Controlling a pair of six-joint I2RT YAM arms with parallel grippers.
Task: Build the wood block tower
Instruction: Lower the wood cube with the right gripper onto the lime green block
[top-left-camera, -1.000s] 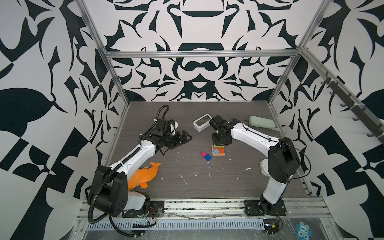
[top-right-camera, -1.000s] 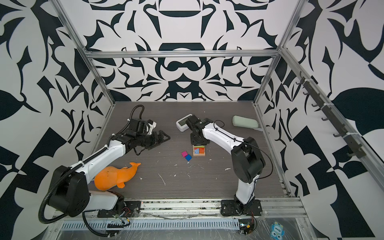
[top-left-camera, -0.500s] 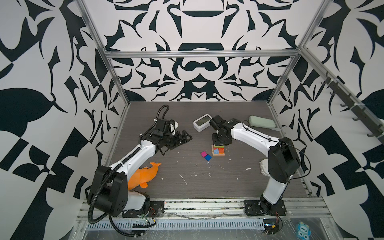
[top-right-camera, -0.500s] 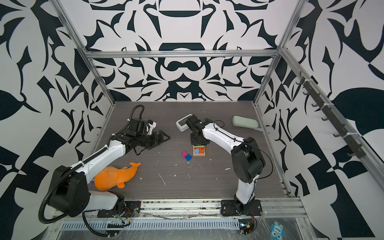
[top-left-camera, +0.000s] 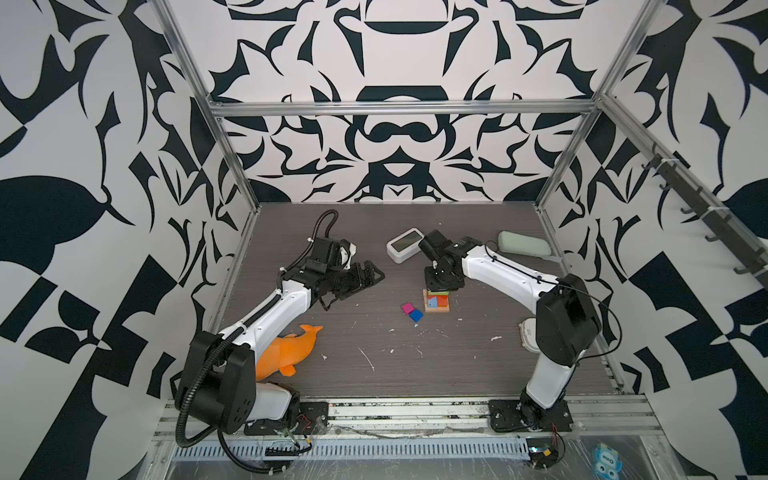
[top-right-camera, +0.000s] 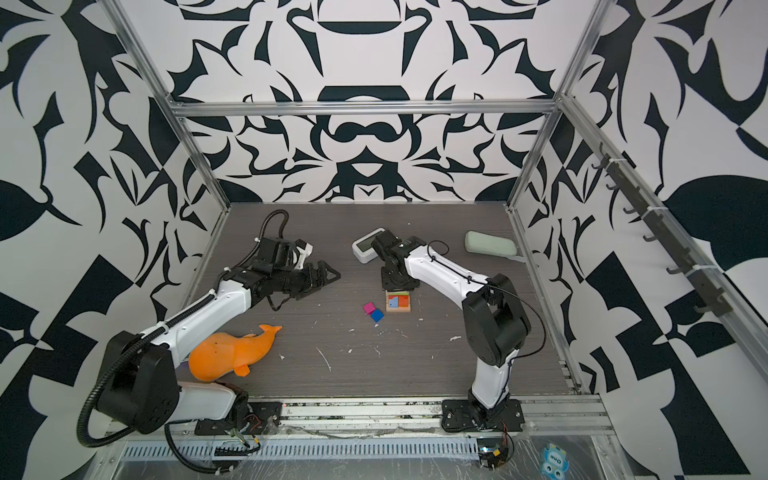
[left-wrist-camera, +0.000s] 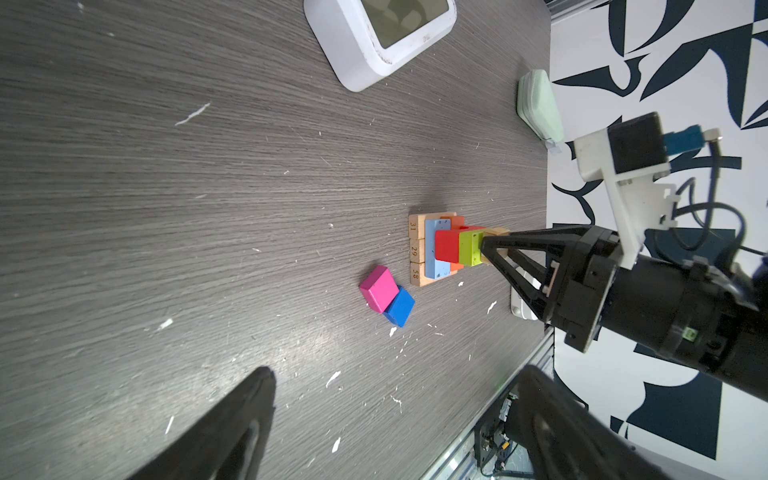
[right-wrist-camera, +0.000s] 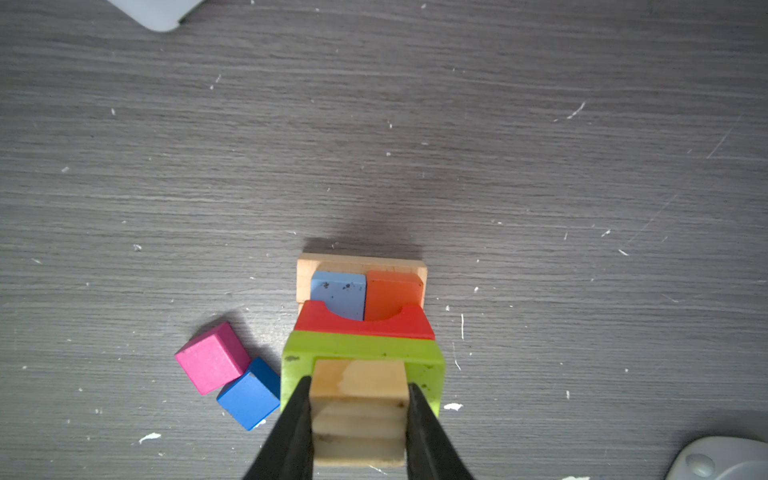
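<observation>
Still, nothing has shifted over the last second: the right tool (right-wrist-camera: 359, 384) stays clamped on the tan block (right-wrist-camera: 359, 415) atop the tower (left-wrist-camera: 446, 245) near the table's middle, so release seems next. The left tool (left-wrist-camera: 397, 371) hangs wide open, empty, toward the left edge.

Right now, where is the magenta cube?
In both top views the magenta cube lies on the table just left of the tower, against the dark blue cube on its near side.
</observation>
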